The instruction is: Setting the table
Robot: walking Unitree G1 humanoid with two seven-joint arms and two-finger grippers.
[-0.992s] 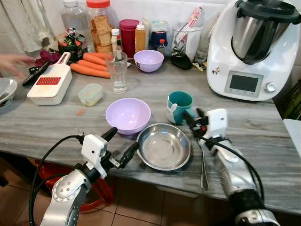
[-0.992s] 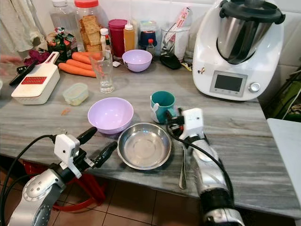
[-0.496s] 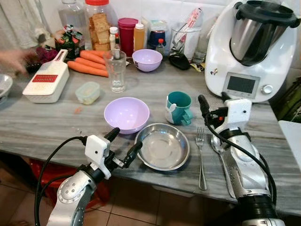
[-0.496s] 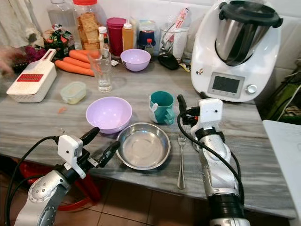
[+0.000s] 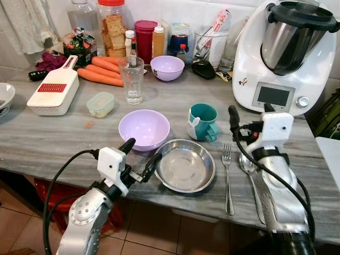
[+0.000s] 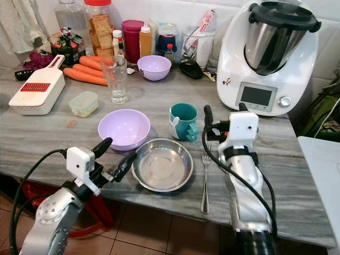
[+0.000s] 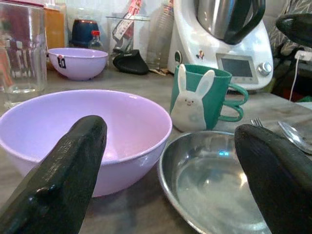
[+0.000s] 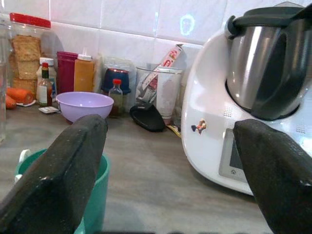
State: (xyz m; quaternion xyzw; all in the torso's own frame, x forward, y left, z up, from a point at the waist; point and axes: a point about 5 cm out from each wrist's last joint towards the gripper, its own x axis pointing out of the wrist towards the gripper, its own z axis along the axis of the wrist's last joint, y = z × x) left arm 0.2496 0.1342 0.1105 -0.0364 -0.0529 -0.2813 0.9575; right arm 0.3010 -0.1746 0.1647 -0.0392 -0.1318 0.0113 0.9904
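Since a second ago your right hand (image 5: 248, 118) has lifted from beside the spoon (image 5: 227, 175), fingers spread, empty. Your left hand (image 5: 141, 158) hovers spread beside the empty steel bowl (image 5: 185, 166) and empty purple bowl (image 5: 144, 129) on the desk (image 5: 64, 138).

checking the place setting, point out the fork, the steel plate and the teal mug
fork (image 5: 227, 175): left eye view, middle of its handle
steel plate (image 5: 185, 169): left eye view, its bare centre
teal mug (image 6: 184, 121): right eye view, its outer wall

Grey wood-grain counter (image 5: 64, 138), white-tiled wall (image 8: 122, 19), terracotta floor (image 5: 16, 223).
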